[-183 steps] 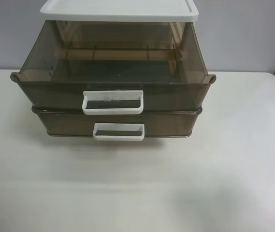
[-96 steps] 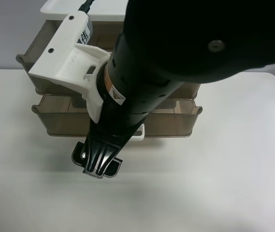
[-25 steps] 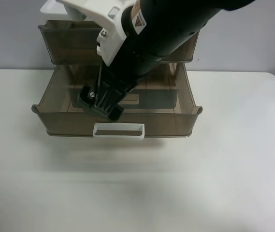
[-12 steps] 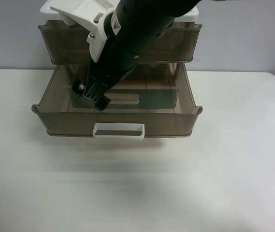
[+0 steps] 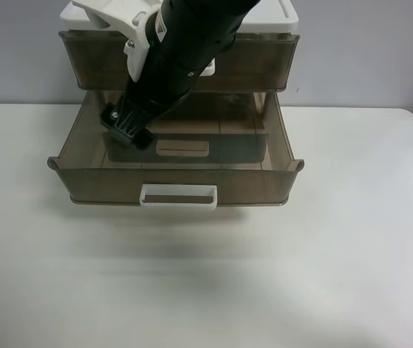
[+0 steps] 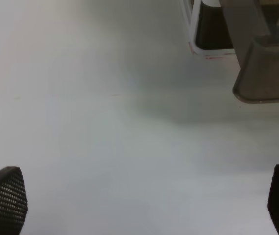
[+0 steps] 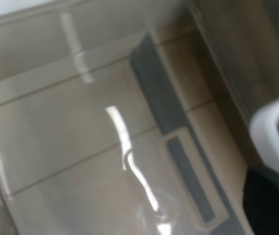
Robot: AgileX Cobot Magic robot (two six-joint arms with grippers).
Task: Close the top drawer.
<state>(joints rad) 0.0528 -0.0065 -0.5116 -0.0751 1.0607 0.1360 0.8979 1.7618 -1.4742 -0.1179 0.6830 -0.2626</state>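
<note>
The top drawer [image 5: 264, 61] is smoky-brown plastic and sits nearly pushed in under the white lid [image 5: 282, 22], its front not yet flush with the cabinet. The arm hides most of its handle. My right gripper [image 5: 123, 125] hangs over the back left of the pulled-out lower drawer [image 5: 279, 181], its body against the top drawer's front. In the right wrist view the right gripper [image 7: 129, 205] is open over that drawer's floor, and a white handle loop [image 7: 276, 132] shows at the edge. My left gripper [image 6: 141, 200] is open above bare table.
The lower drawer stands far out, with its clean white handle [image 5: 178, 197] towards the front. The white table [image 5: 351, 254] stretches in front and to both sides. The left wrist view shows a lower drawer corner [image 6: 266, 78]. A grey wall lies behind the cabinet.
The top drawer, open at first, now sits nearly pushed in; the lower drawer was already out. Over the last second my right gripper has moved back and left over the lower drawer.
</note>
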